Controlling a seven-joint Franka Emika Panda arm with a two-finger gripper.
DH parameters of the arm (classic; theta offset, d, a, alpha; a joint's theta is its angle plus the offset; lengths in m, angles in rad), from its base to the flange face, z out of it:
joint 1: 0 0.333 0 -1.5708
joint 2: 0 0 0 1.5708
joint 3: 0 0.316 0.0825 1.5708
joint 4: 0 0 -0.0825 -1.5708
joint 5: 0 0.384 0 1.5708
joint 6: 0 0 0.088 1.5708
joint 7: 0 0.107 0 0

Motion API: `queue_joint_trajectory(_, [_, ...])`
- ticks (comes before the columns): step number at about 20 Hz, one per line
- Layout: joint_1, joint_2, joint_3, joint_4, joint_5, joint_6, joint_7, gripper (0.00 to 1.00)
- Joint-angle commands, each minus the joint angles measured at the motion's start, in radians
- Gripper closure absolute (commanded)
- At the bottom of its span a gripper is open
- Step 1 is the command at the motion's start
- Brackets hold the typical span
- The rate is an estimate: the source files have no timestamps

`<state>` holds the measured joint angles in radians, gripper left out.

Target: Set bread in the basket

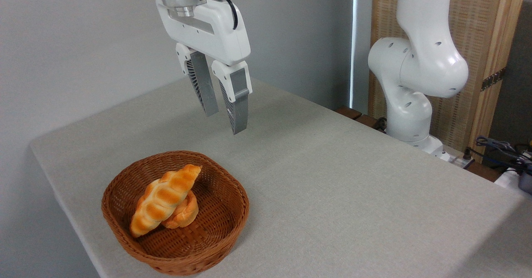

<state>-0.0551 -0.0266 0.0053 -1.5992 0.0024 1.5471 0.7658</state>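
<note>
1. As you look at the near left corner of the surface [332, 195], you see the basket [224, 228] standing close to the front edge, brown wicker with raised sides.
2. Inside it your bread [164, 199] lies slantwise, one pointed end low by the near-left wall and the other raised toward the far rim; its browned stripes face up.
3. Under its middle you can make out a small round bun [185, 215], and the loaf seems to rest on it, though the contact itself is hidden from you.
4. Above and behind the basket, your gripper [226, 122] hangs in the air, well clear of the rim and of the loaf.
5. You can see its jaws parted wide, with nothing between them; the two grey ribbed fingers [237, 103] point down and slightly toward the camera.
6. Farther back on the right, you see the white arm base [409, 116] standing past the far edge of the surface, before a wooden panel [494, 62].
7. At the far right edge, some cables [498, 149] lie beside it.
</note>
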Motion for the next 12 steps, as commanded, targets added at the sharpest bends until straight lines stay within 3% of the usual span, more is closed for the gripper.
queue_joint_trajectory(1, [-0.017, -0.012, 0.016, -0.016, 0.007, 0.013, -0.014, 0.0])
queue_joint_trajectory(12, [-0.017, -0.01, -0.031, -0.054, 0.004, 0.062, -0.034, 0.0])
